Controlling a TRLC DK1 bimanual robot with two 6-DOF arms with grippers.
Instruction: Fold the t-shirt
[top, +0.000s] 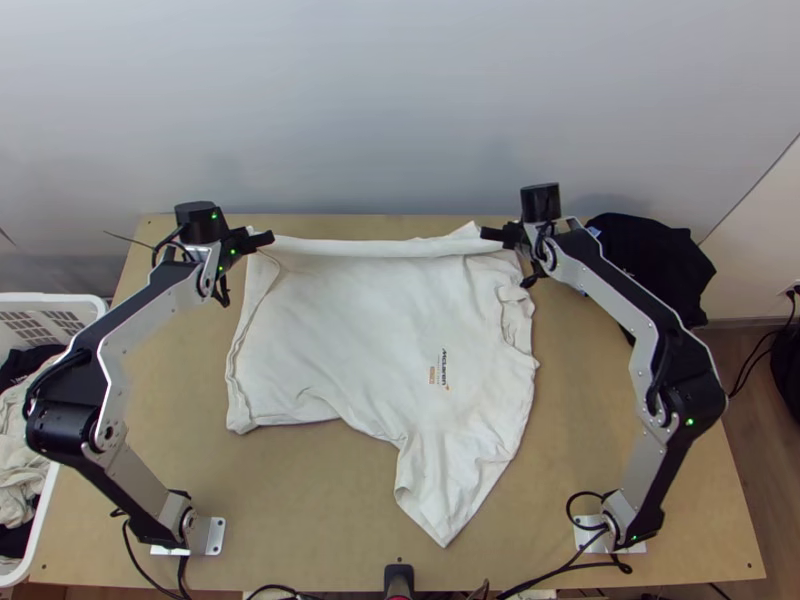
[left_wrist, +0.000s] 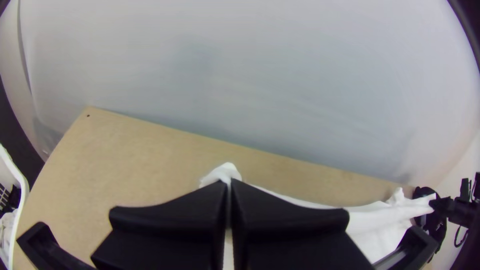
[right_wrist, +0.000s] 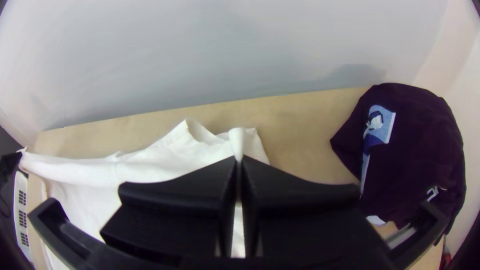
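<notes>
T-shirt (top: 370, 330) mid-table, main body spread flat with some wrinkles, far side pulled up into a straight, taut strip between both grippers. Sleeve (top: 445, 500) points to the near side, right of centre; left end runs roughly near-far, rippled. Left gripper (top: 270, 239): at the far left corner of the shirt, fingers closed, pinching cloth. Right gripper (top: 485, 234): far right part, same state, fingers closed on cloth, a bit of it poking out past the tips. Chest print (top: 442, 368): small dark lettering plus an orange mark, right half of the shirt. Table (top: 300, 520) is light wood. Container: white basket (top: 92, 303) with slotted sides, just beside the table's left edge. In it: light clothes (top: 18, 470) bunched up, dark clothes (top: 28, 362) at the far end, more dark stuff at the near end. Dark garment (top: 655, 270) heaped at the table's far right corner, apart from the shirt. It carries a blue-and-white patch (right_wrist: 379, 123) and a small white marking (right_wrist: 434, 193).
</notes>
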